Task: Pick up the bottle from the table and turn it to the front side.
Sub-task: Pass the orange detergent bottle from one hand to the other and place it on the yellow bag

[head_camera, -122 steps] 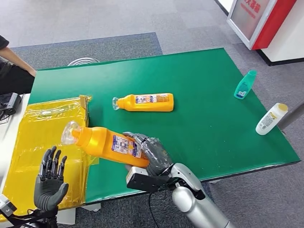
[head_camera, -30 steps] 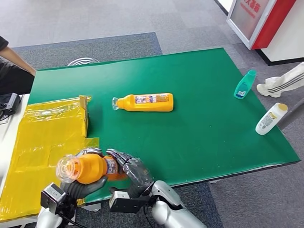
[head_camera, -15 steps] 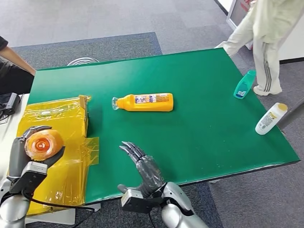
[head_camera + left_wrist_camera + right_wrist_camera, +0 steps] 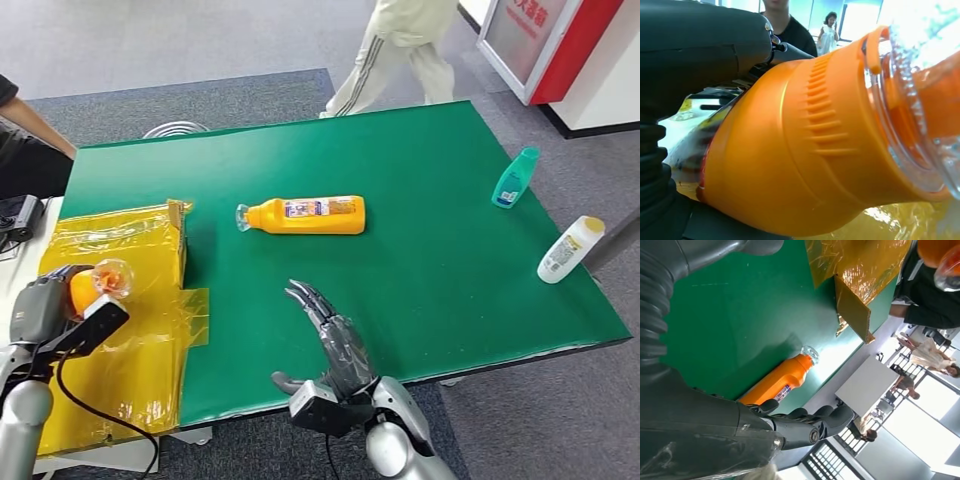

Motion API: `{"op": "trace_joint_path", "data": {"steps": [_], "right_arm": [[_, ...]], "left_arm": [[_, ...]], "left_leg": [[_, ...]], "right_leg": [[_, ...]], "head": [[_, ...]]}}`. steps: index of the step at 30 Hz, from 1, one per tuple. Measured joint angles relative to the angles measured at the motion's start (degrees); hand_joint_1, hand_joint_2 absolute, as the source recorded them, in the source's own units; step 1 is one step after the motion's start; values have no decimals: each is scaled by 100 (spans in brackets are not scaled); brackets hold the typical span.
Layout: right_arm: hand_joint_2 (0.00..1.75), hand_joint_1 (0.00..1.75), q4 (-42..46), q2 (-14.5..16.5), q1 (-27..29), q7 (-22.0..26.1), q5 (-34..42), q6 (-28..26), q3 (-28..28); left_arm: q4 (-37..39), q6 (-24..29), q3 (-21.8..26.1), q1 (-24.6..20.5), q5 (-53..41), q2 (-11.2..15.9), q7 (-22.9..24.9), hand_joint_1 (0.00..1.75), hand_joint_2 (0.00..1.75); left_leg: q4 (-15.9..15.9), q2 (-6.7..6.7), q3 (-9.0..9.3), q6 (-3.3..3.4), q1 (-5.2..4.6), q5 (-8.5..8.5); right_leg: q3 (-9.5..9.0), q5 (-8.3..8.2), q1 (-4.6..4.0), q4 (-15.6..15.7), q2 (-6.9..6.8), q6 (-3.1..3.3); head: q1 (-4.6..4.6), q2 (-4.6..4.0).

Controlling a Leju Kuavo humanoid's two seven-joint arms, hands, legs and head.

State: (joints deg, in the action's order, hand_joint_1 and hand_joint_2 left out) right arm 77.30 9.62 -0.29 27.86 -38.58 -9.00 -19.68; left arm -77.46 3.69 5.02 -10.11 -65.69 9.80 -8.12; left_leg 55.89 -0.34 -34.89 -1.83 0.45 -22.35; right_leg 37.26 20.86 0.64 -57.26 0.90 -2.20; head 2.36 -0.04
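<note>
Robot's left hand (image 4: 45, 305) grips an orange bottle (image 4: 94, 283) w/ clear cap, held above the yellow plastic sheet (image 4: 113, 300) at the left end of the green table (image 4: 453, 250). Right hand (image 4: 336, 345) hovers over the table's near edge, fingers (image 4: 309, 297) spread & holding nothing. A 2nd orange bottle (image 4: 306, 215) lies on its side mid-table; a teal bottle (image 4: 516, 178) & a white bottle (image 4: 571, 249) stand near the right edge

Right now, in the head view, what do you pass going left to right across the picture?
Left hand holding an orange bottle → yellow plastic sheet → second orange bottle lying flat → teal bottle → white bottle with yellow cap.
</note>
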Motion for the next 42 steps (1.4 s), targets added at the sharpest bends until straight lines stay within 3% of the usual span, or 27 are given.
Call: {"op": "trace_joint_path", "data": {"steps": [6, 11, 24, 26, 28, 30, 34, 38, 42], "right_arm": [[175, 0, 36, 2, 78, -10, 16, 53, 30], [175, 0, 40, 0, 117, 21, 110, 117, 77], [175, 0, 39, -1, 134, 71, 160, 150, 137], [175, 0, 36, -1, 133, 79, 171, 155, 139], [175, 0, 27, -1, 132, 85, 180, 155, 142], [175, 0, 18, -1, 131, 86, 182, 154, 145], [175, 0, 2, -1, 133, 86, 191, 150, 156], [175, 0, -15, -3, 132, 79, 207, 142, 163], [175, 0, -36, -3, 133, 79, 240, 124, 163]], "left_arm": [[455, -112, -451, -415, -206, -113, 134, 175, 175], [644, -803, -798, -529, 379, -196, -4, 175, 175], [845, -1233, -1432, -636, 643, 56, 44, 175, 175], [848, -1457, -1617, -683, 737, 206, 146, 158, 175], [847, -1676, -1838, -739, 808, 391, 316, 72, 175], [847, -1835, -2010, -783, 833, 549, 553, 2, 175], [883, -1965, -2103, -662, 1123, 786, 933, 0, 175], [894, -1834, -2004, -503, 1401, 872, 1069, 0, 0], [894, -1629, -1646, -350, 1891, 882, 1169, 0, 0]], "left_leg": [[0, 1, 0, 0, 0, 0], [0, 1, -1, -1, 0, 0], [0, 1, 0, -1, 0, 3], [0, 1, 3, -1, 0, 3], [-1, 1, 8, -4, 0, 1], [-1, 5, 15, -11, 0, -4], [-2, 22, 19, -19, 4, -2], [-2, 16, 13, -15, 6, 5], [-3, 17, 18, -24, 5, -2]], "right_leg": [[2, -2, 1, 0, 1, 1], [2, -1, 1, 0, 1, 1], [-2, -2, 1, 0, 1, 2], [-6, -3, 1, 0, 1, 2], [-10, -4, 1, -1, 2, 4], [-12, -6, 1, -1, 9, 9], [-4, -10, -3, -1, 28, 16], [-9, -8, -5, -2, 21, 13], [-10, -9, -4, -3, 24, 16]], "head": [[-1, -1], [0, -1], [1, 0], [2, -1], [1, -1], [1, 0], [-1, 0], [0, 0], [1, 0]]}}
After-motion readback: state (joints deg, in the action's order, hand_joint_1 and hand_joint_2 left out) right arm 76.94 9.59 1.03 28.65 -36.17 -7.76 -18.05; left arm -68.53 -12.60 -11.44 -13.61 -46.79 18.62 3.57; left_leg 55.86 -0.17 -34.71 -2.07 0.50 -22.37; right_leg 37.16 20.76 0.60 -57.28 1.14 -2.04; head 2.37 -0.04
